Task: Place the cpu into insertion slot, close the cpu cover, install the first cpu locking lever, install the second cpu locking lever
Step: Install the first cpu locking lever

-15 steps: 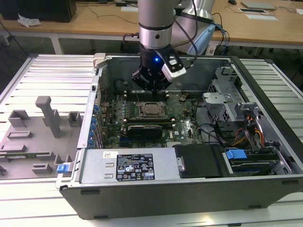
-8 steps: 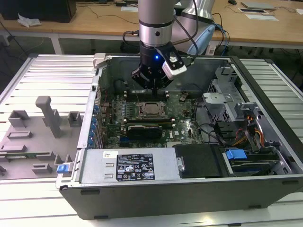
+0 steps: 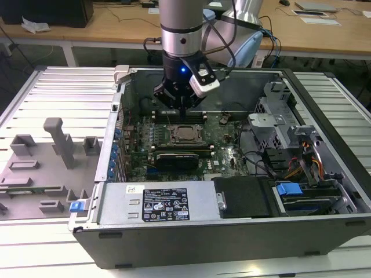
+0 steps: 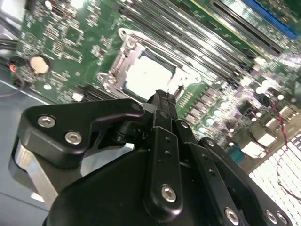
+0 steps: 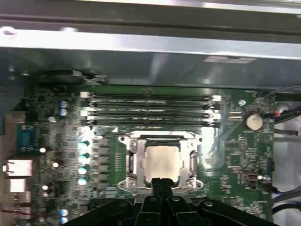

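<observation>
Gripper (image 5: 162, 181) was closed empty, cpu cover (image 5: 133, 162) just beyond its fingertips; downward pressure was judged best applied squarely.

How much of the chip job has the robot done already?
Done: the cpu lies in place, and the cpu cover looks folded down around it. In hand: the gripper has its fingers shut at the cover's edge. Left: the two locking levers; I cannot tell whether either is latched.
</observation>
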{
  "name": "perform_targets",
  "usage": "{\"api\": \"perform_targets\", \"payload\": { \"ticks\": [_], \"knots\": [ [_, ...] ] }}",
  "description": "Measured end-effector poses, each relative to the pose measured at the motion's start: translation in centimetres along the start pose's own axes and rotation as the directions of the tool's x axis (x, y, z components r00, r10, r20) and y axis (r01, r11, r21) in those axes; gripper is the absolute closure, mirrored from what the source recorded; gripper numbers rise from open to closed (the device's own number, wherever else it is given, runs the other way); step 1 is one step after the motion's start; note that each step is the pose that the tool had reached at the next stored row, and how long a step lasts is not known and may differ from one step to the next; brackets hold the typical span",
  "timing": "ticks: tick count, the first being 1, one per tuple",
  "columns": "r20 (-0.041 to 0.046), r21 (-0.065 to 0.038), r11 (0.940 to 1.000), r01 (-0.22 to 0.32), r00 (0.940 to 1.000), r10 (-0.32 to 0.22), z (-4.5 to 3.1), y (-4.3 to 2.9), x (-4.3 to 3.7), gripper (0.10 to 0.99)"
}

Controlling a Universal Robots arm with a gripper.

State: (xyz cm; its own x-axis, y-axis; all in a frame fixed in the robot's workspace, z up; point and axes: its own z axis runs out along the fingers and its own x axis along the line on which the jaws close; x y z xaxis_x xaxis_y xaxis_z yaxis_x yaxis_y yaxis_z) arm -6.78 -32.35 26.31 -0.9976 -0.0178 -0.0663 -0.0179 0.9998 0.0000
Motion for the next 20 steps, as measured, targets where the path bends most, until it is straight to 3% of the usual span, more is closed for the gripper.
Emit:
{"api": "perform_targets", "payload": {
  "ticks": [10, 12, 14, 17, 20],
  "knots": [
    [0.0004, -0.002, 1.0000, -0.004, 1.0000, 0.004, -0.20, 0.11, 3.14, 0.980],
    [0.0021, -0.025, 0.9997, -0.006, 1.0000, 0.006, -0.26, 0.13, 3.98, 0.980],
    [0.0033, -0.061, 0.9981, -0.008, 1.0000, 0.008, -0.30, 0.14, 4.68, 0.980],
    [0.0038, -0.110, 0.9938, -0.011, 0.9999, 0.012, -0.33, 0.15, 5.10, 0.980],
    [0.0040, -0.153, 0.9882, -0.014, 0.9999, 0.015, -0.35, 0.15, 5.42, 0.980]
  ]
}}
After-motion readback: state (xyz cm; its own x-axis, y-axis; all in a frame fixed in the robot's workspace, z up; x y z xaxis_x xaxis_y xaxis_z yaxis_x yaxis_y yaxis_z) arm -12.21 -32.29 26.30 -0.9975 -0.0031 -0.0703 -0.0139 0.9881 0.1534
